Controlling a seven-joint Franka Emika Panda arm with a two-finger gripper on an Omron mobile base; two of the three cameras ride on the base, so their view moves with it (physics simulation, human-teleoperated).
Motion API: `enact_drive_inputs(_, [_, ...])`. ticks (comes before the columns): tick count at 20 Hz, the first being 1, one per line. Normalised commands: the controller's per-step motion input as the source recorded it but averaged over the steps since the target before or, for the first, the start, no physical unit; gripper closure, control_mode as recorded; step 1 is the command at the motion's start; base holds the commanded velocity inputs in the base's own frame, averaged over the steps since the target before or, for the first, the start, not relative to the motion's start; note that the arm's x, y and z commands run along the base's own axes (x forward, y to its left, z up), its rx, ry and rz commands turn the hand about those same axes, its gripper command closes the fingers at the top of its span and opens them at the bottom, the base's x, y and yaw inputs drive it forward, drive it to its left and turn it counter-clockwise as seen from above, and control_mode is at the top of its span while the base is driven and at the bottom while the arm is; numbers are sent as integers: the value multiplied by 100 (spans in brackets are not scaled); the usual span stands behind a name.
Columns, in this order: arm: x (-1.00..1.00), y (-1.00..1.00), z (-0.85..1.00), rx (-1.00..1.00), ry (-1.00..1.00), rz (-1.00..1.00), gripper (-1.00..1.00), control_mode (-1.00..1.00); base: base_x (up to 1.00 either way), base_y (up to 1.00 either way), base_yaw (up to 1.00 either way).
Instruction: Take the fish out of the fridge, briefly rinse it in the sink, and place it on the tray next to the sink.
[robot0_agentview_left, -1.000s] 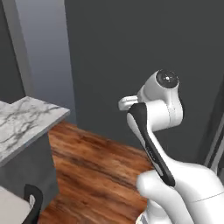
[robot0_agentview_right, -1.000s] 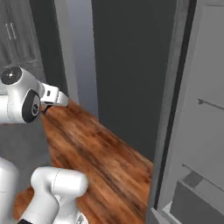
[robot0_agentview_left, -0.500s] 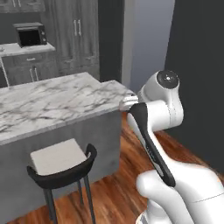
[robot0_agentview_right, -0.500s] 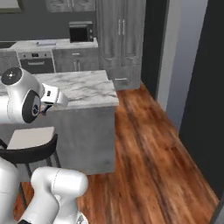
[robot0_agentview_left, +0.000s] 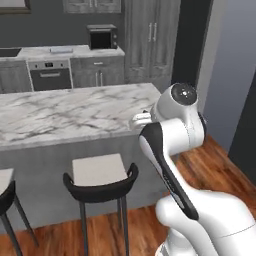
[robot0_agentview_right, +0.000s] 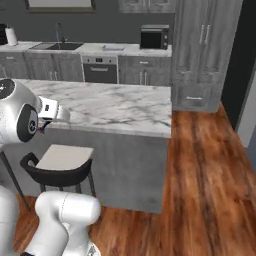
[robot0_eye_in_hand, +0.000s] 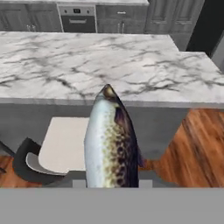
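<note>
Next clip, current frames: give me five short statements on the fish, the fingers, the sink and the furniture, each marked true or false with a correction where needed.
1. The gripper is shut on the fish, seen in the hand view. True.
2. The fish lies on the marble island. False: it is held in the air, in front of the island.
3. The sink is on the back counter, left of the microwave. True.
4. A stool stands at the island. True.
5. The floor is tiled white. False: it is brown wood.
</note>
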Motion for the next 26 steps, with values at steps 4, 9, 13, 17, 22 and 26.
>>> enact_drive_inputs(4, [0,0,0,0,0,0,100,100,51,-100,-35])
enact_drive_inputs(9, [0,0,0,0,0,0,100,100,62,-100,-35])
enact_drive_inputs(13, [0,0,0,0,0,0,100,100,98,-100,-31])
enact_drive_inputs(17, [0,0,0,0,0,0,100,100,100,-100,-30])
enact_drive_inputs(22, [0,0,0,0,0,0,100,100,100,-100,-24])
enact_drive_inputs(26, [0,0,0,0,0,0,100,100,100,-100,-19])
